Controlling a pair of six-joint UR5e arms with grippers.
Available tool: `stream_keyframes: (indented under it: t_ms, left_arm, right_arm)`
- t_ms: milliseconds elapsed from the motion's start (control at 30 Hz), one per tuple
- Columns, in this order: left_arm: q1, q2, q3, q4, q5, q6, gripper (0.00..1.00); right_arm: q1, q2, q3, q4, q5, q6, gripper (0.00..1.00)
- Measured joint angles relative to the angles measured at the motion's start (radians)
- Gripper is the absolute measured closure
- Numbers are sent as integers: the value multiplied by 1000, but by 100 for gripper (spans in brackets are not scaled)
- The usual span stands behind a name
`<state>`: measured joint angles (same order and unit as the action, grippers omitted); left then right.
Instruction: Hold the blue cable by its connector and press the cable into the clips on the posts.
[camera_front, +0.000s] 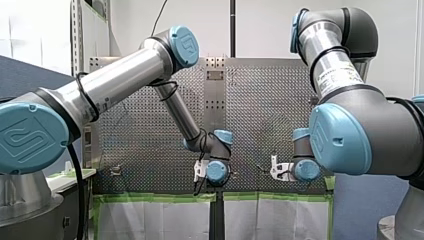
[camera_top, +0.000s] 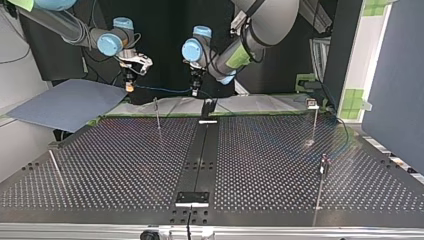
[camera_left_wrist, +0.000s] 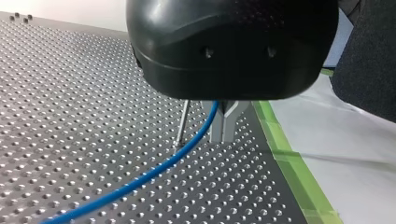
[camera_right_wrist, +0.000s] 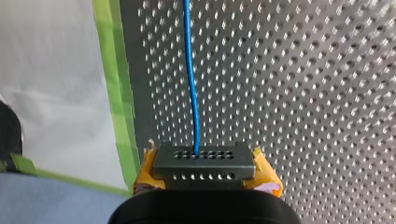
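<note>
The blue cable (camera_top: 162, 90) hangs in a line between my two grippers above the table's far edge in the top view. My right gripper (camera_top: 129, 86) has its yellow pads (camera_right_wrist: 264, 179) shut on the dark grey connector (camera_right_wrist: 204, 161), and the cable (camera_right_wrist: 191, 74) runs straight ahead from it. My left gripper (camera_left_wrist: 222, 135) has its metal fingers shut on the cable (camera_left_wrist: 154, 175), which sweeps down over the perforated table (camera_left_wrist: 70, 116). A thin post (camera_left_wrist: 183, 122) stands just beside those fingers. In the top view, my left gripper (camera_top: 195, 85) sits near the middle.
Thin posts stand on the table (camera_top: 280, 165): one (camera_top: 157, 114) below the cable, one with a clip (camera_top: 313, 106) at the right, one (camera_top: 323, 167) nearer, and one (camera_top: 55, 167) at the left. A blue-grey sheet (camera_top: 70, 102) lies at the left. Green tape (camera_left_wrist: 285, 154) edges the table.
</note>
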<state>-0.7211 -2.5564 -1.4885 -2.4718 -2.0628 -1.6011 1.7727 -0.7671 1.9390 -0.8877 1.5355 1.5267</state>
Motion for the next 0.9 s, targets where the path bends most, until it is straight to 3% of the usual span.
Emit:
stream_keyframes:
  t_ms: [133,267,367,500,733,900]
  left_arm:
    - [-8,-36,37,6,-10,0,100]
    - [-18,-54,66,14,-17,-2,100]
    - [-24,-57,77,21,-24,-5,100]
    - [-35,-61,102,27,-38,-7,100]
    - [-60,-114,164,-11,-46,-14,100]
    - [-75,-153,207,-6,-50,-35,100]
  right_arm:
    - [-37,3,3,-13,-9,-37,100]
    - [-81,4,3,-42,-41,-76,100]
    - [-104,5,3,-64,-67,-78,100]
    - [-119,7,-1,-93,-101,-68,100]
    - [-125,21,-7,-103,-167,-78,100]
    - [-127,64,-26,-99,-212,-84,100]
